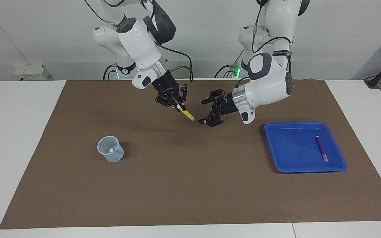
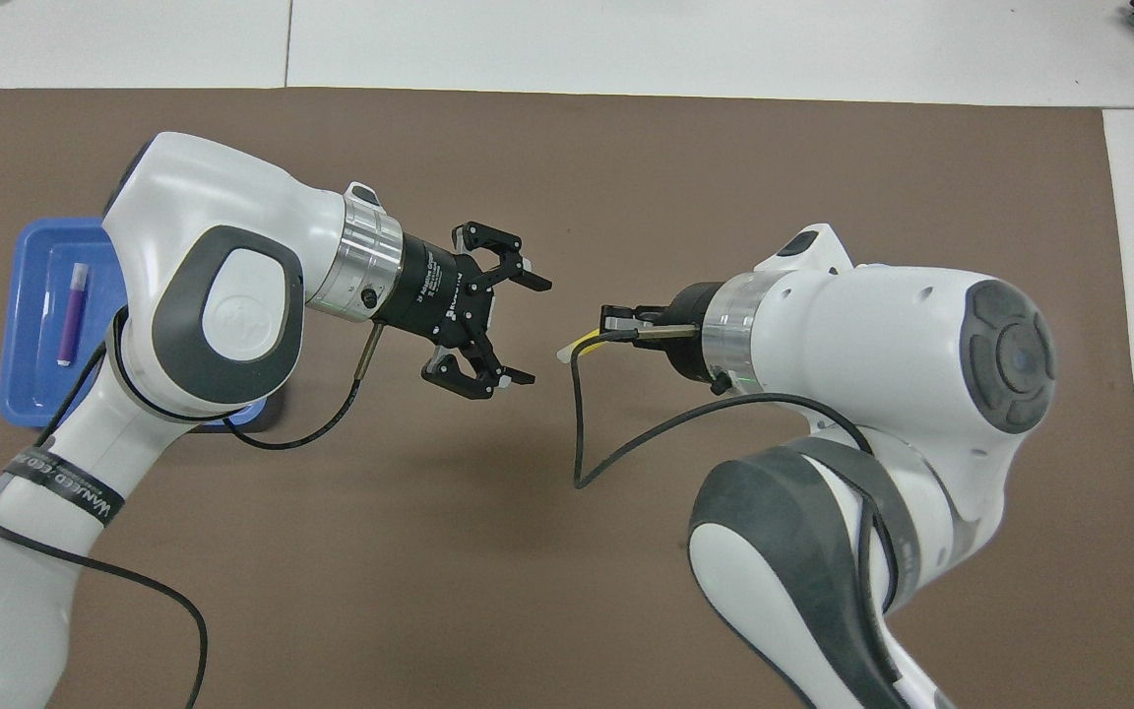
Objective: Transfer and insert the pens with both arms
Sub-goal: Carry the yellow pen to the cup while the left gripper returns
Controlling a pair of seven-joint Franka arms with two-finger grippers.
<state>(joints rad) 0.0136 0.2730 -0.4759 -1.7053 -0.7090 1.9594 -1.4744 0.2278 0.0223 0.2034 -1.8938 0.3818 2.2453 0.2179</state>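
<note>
I see my right gripper (image 1: 179,106) at upper centre of the facing view, pinching the yellow pen (image 1: 187,114), which slants down over the brown mat (image 1: 190,185). My left gripper (image 1: 206,111) hangs just beside it, spread wide, holding nothing. The purple pen (image 1: 321,148) lies in the blue tray (image 1: 276,155) at right. A clear cup (image 1: 110,149) stands at left.

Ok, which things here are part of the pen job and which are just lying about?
Job:
- yellow pen, in right gripper
- left gripper, open, clear of it
- purple pen in blue tray
- clear cup

Lying about:
- whitish box on the table edge
</note>
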